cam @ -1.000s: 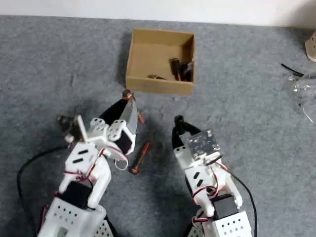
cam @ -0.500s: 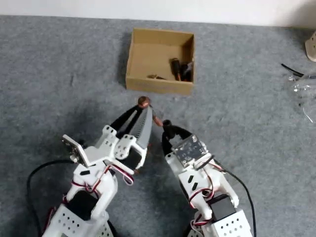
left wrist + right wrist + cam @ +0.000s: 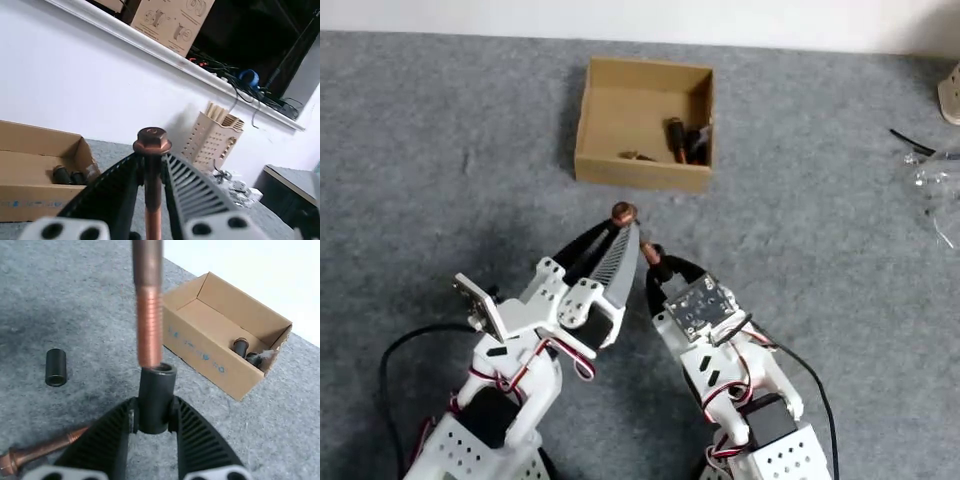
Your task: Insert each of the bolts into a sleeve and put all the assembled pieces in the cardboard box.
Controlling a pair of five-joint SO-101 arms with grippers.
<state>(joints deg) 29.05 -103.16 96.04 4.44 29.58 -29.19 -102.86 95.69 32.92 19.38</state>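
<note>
The cardboard box is sitting just beyond my grippers, with dark pieces inside. My left gripper is clamping a copper bolt upright, head up. My right gripper is pinching a black sleeve upright, with the bolt's tip right at its mouth. A second bolt and a second sleeve are lying on the carpet.

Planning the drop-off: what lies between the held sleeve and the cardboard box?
Bare carpet between sleeve and cardboard box, per the right wrist view.
</note>
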